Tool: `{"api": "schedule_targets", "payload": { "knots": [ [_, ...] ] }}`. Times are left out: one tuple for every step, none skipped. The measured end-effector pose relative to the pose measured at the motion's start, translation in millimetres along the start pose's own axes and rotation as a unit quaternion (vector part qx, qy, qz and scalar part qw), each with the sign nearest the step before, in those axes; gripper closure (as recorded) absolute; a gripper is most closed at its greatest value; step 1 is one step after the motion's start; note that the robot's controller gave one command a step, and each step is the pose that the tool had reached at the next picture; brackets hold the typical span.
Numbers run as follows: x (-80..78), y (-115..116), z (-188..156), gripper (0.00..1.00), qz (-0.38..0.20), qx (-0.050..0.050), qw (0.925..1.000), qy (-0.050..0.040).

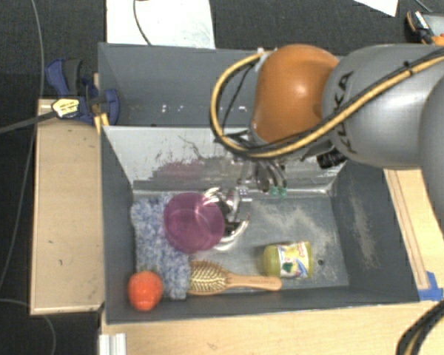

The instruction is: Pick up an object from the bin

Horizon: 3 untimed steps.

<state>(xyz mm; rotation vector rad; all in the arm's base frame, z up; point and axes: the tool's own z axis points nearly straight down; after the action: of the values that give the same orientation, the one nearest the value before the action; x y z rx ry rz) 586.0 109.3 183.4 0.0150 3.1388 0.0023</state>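
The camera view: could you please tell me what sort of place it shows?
Probably a robotics lab's grasping cell: a KUKA arm over a grey metal bin of odd items, like a hairbrush and purple cup.

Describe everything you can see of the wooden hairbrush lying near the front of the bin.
The hairbrush looks like light wood, with an oval head, pale bristles facing up and a straight handle pointing to the view's right. It lies flat on the floor of the bin, along the front wall. Its head meets the edge of the blue-grey fuzzy cloth. The handle's end lies just in front of the yellow-green jar; I cannot tell whether they touch.
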Motion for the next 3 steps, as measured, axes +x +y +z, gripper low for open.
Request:
{"api": "schedule_targets", "payload": {
  "knots": [
    [0.0, 0.0, 0.0, 0.0, 0.0, 0.0, 1.0, 0.0],
    [24.5, 35.5, 65.4, 0.0, 0.011, -0.001, 0.9999, 0.0013],
    [18.2, 35.9, 51.0, 0.0, 0.003, -0.001, 1.0, -0.0068]
  ]
}}
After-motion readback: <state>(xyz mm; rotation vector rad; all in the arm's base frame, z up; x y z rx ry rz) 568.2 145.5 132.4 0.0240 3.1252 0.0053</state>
